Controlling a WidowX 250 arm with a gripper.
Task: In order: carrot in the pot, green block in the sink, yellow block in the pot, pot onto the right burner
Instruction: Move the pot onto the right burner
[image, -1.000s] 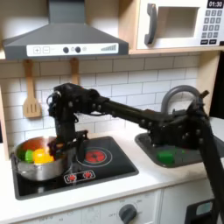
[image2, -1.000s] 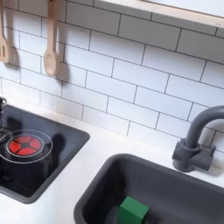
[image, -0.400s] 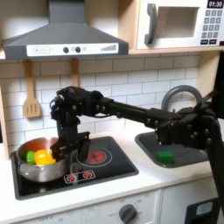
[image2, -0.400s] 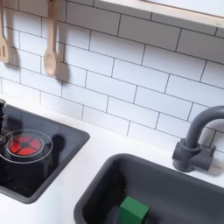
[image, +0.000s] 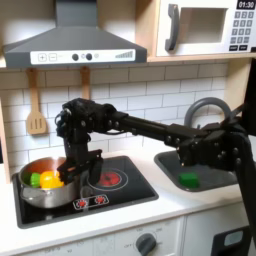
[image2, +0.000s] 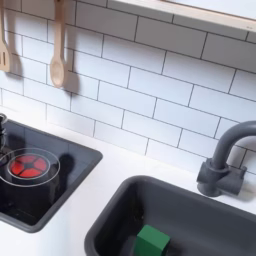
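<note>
Toy stovetop (image: 120, 190), tool (image: 76, 172) at pot (image: 38, 190) rim, grip unclear, green block (image2: 152, 241) partly cropped in sink (image2: 120, 215)

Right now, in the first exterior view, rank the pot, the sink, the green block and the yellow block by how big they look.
Largest to smallest:
1. the sink, though the arm covers part of it
2. the pot
3. the green block and the yellow block: both small, too alike to separate.

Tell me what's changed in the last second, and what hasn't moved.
In the first exterior view, the gripper shifted slightly right and settled at the pot's right rim; whether it grips the rim is unclear. The pot, with the carrot and yellow block inside, shifted slightly right too. The green block stayed in the sink.
</note>
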